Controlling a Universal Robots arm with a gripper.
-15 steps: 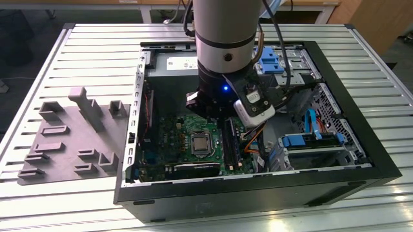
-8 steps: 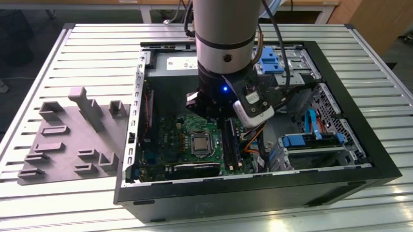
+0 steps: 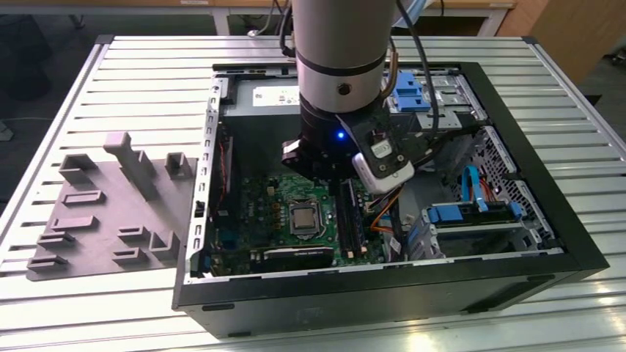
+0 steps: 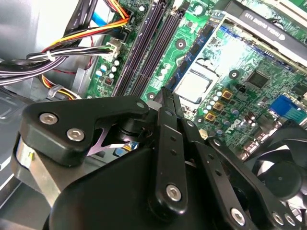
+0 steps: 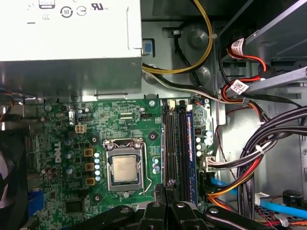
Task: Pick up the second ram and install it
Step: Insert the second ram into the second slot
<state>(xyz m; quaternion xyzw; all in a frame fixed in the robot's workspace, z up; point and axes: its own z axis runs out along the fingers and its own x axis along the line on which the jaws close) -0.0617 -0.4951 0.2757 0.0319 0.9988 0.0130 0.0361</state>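
Slatted metal table (image 3: 146, 66), open computer case (image 3: 547, 220), grey fixture tray (image 3: 102, 220)

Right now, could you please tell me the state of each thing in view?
computer case: open, lying on its side.
processor socket: holds a chip, no cooler on it.
memory slots: one holds a memory stick.
gripper: shut, over the memory slots.

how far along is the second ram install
One stick already sits in the motherboard slot nearest the cables. The gripper hovers over the neighbouring slots, which look empty; I can't tell if it holds the second ram. Seating that ram remains.
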